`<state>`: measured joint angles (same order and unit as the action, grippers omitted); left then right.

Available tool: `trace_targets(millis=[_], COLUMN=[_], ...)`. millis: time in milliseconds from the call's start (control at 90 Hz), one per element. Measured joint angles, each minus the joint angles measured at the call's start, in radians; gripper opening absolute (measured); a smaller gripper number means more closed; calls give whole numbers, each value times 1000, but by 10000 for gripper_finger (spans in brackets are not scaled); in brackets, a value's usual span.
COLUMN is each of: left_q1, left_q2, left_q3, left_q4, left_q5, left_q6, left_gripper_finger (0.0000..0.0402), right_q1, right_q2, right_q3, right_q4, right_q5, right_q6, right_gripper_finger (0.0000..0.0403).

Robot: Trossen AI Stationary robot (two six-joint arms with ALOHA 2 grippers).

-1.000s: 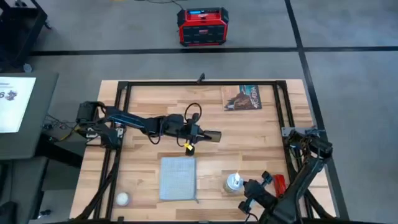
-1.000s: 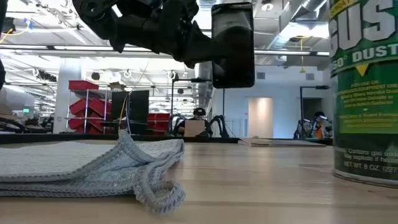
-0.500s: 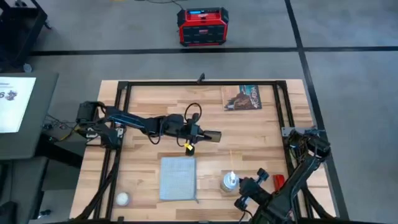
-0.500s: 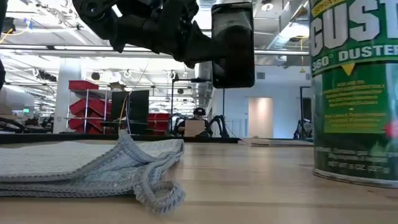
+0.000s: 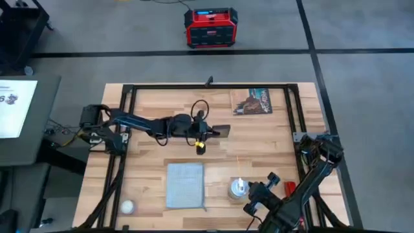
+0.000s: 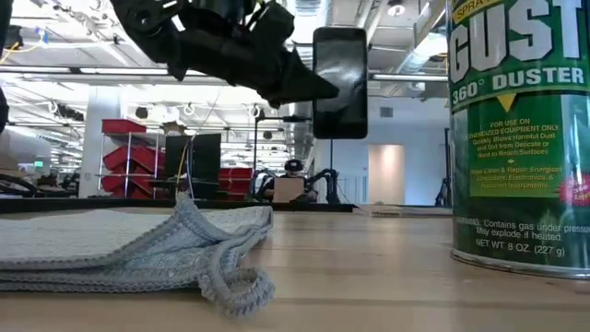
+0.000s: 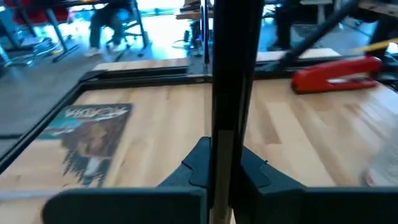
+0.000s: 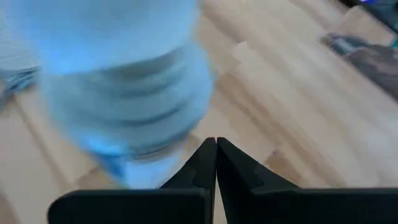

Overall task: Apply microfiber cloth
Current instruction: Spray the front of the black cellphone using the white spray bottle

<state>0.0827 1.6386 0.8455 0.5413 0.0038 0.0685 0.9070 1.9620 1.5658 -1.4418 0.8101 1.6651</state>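
The microfiber cloth (image 5: 185, 185) lies flat near the table's front edge, its crumpled corner (image 6: 226, 267) on the wood. My left gripper (image 5: 206, 133) hangs above mid-table, beyond the cloth, shut on a black phone (image 6: 339, 83). A green duster can (image 5: 237, 189) stands upright on its base to the right of the cloth. My right gripper (image 8: 215, 144) is shut, right beside the can's right side. My left gripper pinches the black phone's end (image 7: 222, 146) between its two fingers (image 7: 198, 167), coming level from the table's left. The phone stands on edge, thin side up in the high view, lifted well clear of the table. My right gripper's shut fingertips (image 8: 211, 152) stand at the duster can's wall (image 8: 149, 143), coming from the table's right. Whether they touch it, I cannot tell. The can stands upright on the table.
A dark printed booklet (image 5: 252, 101) lies at the back right. A red tool (image 5: 290, 189) lies right of the can, and a small white ball (image 5: 127, 206) sits at the front left. A black frame (image 5: 207, 87) runs along the table's edges.
My left gripper has gone a little toward the far edge, turning the phone so that it shows narrower from the front. My right gripper has gone toward the table's left, and the duster can has slid leftward on the table, staying upright.
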Motion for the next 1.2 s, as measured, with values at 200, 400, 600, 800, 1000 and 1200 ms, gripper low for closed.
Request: trace_targets(millis=[200,400,600,800,1000,1200], left_q1=[-5,-22,-36,-65,-102,-113], left_q2=[0,0,0,0,0,0], left_q3=[0,0,0,0,0,0], left_q4=[27,66,63,54,48,50], left_q5=[-50,-74,-106,-166,-191,-200], left_q6=[-58,-72,-100,-118,-112,-108], left_gripper_finger=[4,4,4,4,4,4], right_q1=[-21,-71,-139,-185,-194,-196], right_q2=[-97,-234,-312,-323,-323,-296], right_q3=[0,0,2,68,95,95], right_q4=[-85,-9,190,252,248,250], right_q5=[9,41,26,-46,-124,-170], right_q6=[-21,-206,-484,-627,-634,-612], right_gripper_finger=[0,0,0,0,0,0])
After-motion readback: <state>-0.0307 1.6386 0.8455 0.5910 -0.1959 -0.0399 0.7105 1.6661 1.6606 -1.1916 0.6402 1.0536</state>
